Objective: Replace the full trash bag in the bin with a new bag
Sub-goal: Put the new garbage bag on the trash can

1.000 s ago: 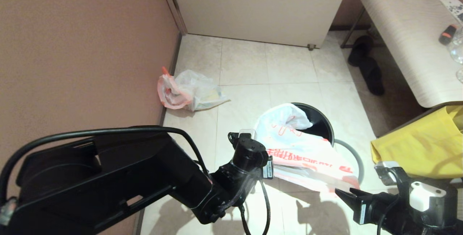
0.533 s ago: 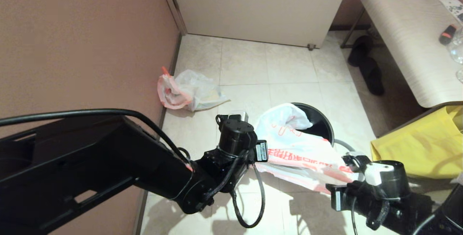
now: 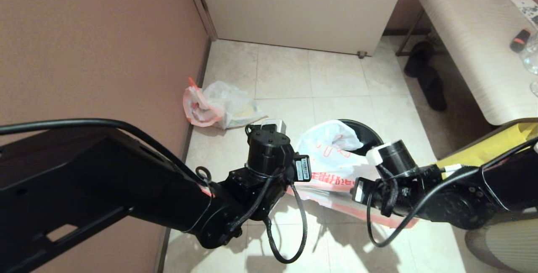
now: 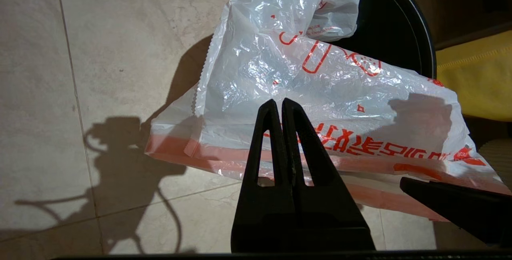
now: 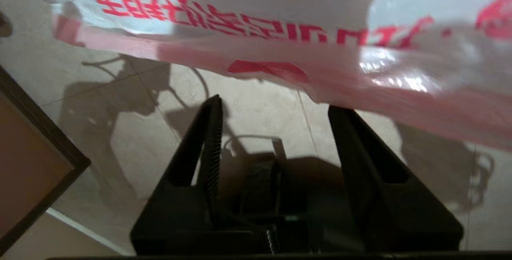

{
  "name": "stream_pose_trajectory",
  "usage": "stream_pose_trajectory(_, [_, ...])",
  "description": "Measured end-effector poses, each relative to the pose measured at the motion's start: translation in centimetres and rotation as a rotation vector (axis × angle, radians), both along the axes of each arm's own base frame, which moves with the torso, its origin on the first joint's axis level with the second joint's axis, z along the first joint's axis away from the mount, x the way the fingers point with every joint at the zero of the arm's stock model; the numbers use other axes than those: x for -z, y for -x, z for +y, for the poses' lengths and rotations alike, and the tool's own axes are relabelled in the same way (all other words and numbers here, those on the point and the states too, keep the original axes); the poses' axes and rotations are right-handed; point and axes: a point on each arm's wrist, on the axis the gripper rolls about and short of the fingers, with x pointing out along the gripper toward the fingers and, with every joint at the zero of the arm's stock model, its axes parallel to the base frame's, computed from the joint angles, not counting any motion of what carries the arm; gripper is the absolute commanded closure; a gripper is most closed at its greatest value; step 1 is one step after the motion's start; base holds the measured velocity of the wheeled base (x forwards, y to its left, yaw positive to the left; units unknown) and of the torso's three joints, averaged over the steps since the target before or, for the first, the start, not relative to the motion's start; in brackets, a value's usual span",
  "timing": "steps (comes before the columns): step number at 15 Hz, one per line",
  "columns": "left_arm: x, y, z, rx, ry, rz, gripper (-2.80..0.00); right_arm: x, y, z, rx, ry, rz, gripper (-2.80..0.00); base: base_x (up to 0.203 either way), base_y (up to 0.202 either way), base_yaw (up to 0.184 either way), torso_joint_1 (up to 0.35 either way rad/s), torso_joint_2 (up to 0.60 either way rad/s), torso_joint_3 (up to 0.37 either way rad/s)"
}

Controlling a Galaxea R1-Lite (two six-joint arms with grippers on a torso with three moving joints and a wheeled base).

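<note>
Left fingers: the left gripper [image 4: 282, 106] has its fingers pressed together over the new bag [image 4: 320, 104]; whether plastic is pinched between them cannot be told.
Right fingers: the right gripper [image 5: 276, 112] has its fingers well apart just under the bag's pink-red edge, one tip at that edge, nothing clasped.
Arms: in the head view both wrists meet at lower centre, the left from the lower left, the right from the lower right.
New bag: centre of the head view [image 3: 336, 159], draped over the near rim of the bin [image 3: 370, 136]; long axis left to right, pink-red open edge toward the bottom of the frame, crumpled closed end up into the bin.
Full trash bag: left of centre, farther back [image 3: 218, 107], on the floor by the wall.
</note>
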Motion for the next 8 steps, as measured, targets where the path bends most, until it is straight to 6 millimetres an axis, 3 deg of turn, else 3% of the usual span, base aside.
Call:
stream_pose_trajectory(5, [0.0, -0.1, 0.0, -0.001, 0.001, -0.002, 0.00, 0.3, 1.4, 0.3, 0.069, 0.112, 0.299, -2.80, 0.000, 0.000, 0.000, 0.000, 0.00, 0.000])
stream_pose_trajectory(8, [-0.1, -0.1, 0.0, -0.001, 0.002, -0.003, 0.00, 0.8, 0.9, 0.9, 0.080, 0.044, 0.363, -2.80, 0.000, 0.000, 0.000, 0.000, 0.00, 0.000])
